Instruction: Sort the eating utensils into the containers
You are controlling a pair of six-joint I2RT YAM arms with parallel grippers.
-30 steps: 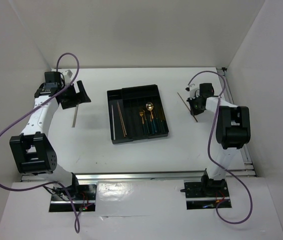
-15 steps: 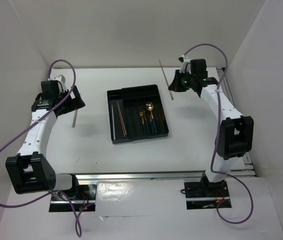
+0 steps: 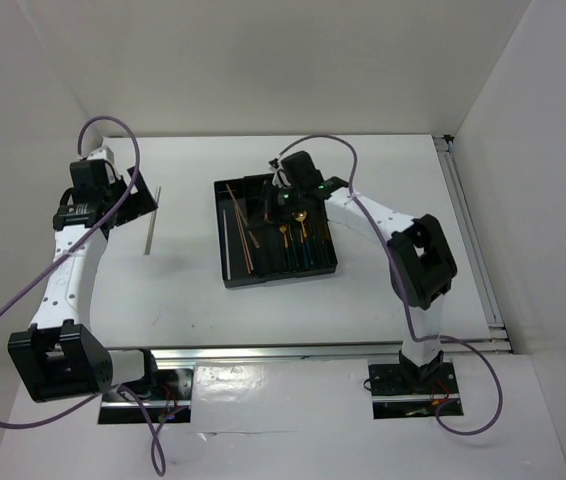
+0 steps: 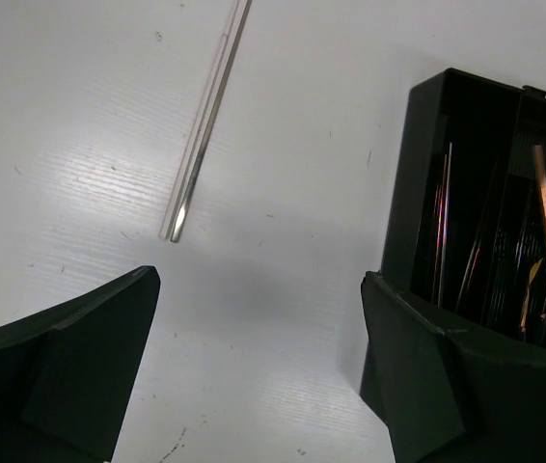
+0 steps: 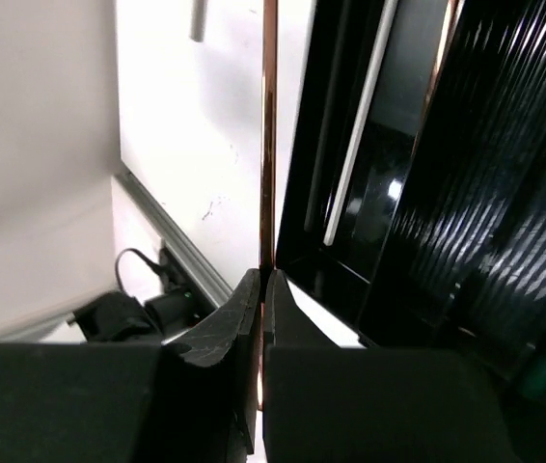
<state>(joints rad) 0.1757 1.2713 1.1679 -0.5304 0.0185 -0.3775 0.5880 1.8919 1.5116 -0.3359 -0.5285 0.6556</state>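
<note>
Plain white walls (image 3: 263, 60) enclose a white worktop (image 3: 363, 300) on three sides; a metal rail (image 3: 293, 349) edges its near side.

- Trays: one, a black cutlery tray (image 3: 231, 283) sitting mid-table
- Silver chopsticks: three. There are two loose silver chopsticks (image 3: 152, 222) out on the table to the left, and a third silver chopstick (image 5: 355, 145) lying in the tray's left side
- Copper-brown chopsticks: three as far as I can make out. Two lie in the tray's left side, plus the held copper chopstick (image 5: 269, 145) pinched in the right gripper (image 5: 262, 278)
- Gold heads: two show clearly, a spoon (image 3: 301, 213) and a fork (image 3: 284, 231); the dark handles beside them are too small to count
</note>
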